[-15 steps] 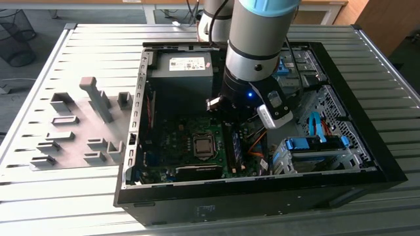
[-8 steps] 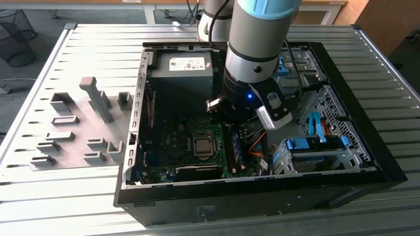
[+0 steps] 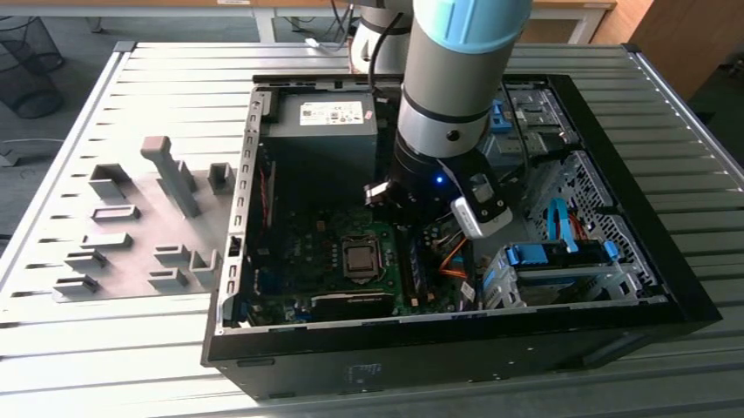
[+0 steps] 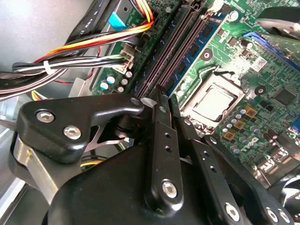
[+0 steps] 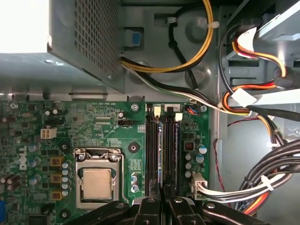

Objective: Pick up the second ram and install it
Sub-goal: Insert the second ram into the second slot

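The motherboard (image 5: 108, 136) is green, with a silver CPU (image 5: 96, 183) framed in grey metal. Beside the CPU run black RAM slots (image 5: 161, 150), one edged blue. Past the slots, cables (image 5: 248, 101) show orange, yellow, red, black and white. The gripper (image 4: 161, 122) is glossy black with silver screws. The case (image 3: 465, 348) is black, its drive brackets (image 3: 558, 254) bright blue, the table (image 3: 139, 331) pale grey and ribbed.
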Robot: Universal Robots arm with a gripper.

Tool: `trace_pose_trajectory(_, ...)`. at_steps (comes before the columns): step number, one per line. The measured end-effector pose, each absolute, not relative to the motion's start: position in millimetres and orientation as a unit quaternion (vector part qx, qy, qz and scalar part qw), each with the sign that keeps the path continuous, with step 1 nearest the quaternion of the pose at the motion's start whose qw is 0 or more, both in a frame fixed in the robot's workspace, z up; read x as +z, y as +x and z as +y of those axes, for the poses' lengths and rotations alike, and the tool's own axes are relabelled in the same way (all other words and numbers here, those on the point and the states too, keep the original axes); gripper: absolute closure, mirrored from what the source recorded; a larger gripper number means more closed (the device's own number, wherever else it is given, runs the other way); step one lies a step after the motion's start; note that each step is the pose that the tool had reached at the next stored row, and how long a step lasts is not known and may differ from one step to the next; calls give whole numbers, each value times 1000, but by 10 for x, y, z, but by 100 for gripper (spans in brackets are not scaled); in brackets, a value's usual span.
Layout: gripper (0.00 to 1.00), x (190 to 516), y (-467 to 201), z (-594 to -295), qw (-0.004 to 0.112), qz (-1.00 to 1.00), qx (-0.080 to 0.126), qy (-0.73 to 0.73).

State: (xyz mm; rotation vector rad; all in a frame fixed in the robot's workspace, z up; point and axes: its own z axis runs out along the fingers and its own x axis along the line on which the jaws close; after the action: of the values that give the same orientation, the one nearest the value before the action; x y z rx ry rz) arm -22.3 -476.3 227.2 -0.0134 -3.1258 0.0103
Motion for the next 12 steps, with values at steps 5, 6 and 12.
trace_pose_trajectory(5,86,2261,-237,-4765,8,-1000,3,-4)
trace_pose_trajectory(6,86,2260,-239,-4765,8,-1000,3,-4)
trace_pose_trajectory(12,86,2256,-240,-4766,8,-1000,2,-5)
